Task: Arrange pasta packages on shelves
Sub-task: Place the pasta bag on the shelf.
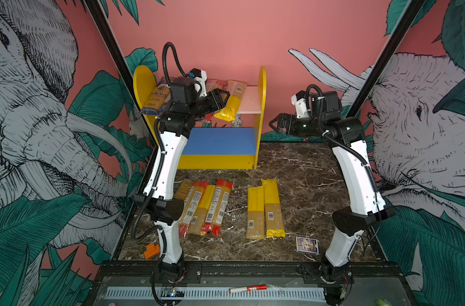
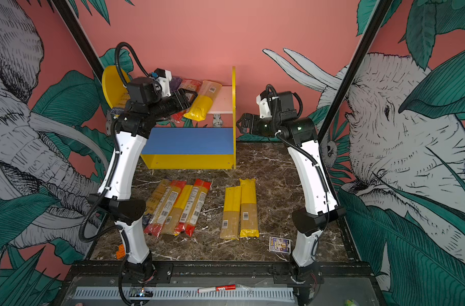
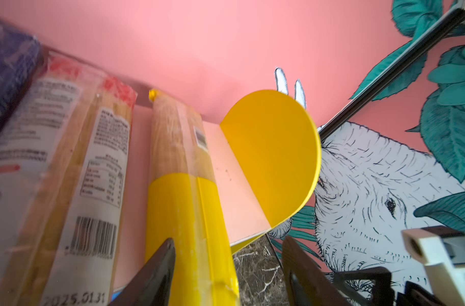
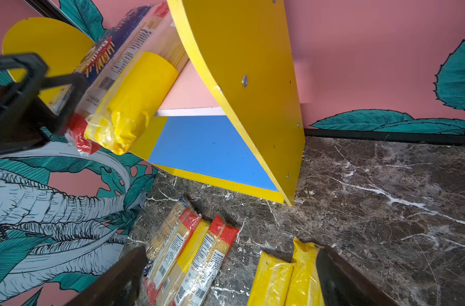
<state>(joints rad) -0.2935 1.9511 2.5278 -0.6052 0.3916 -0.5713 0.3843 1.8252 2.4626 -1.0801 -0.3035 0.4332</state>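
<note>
Nearest you, long plastic spaghetti packets [image 1: 218,206] lie on the marble tabletop [image 1: 318,185]. Your left gripper [image 3: 227,239], half open and empty, sits beside a yellow-ended packet [image 1: 230,104] overhanging the yellow shelf's [image 1: 261,106] pink upper board [image 1: 249,100]; your right gripper [image 1: 273,124] hangs wide open, empty.

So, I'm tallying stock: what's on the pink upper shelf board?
A yellow packet, red-ended packets and a dark blue one lie side by side, ends overhanging the front. The left arm covers the middle, so no full count.
</note>
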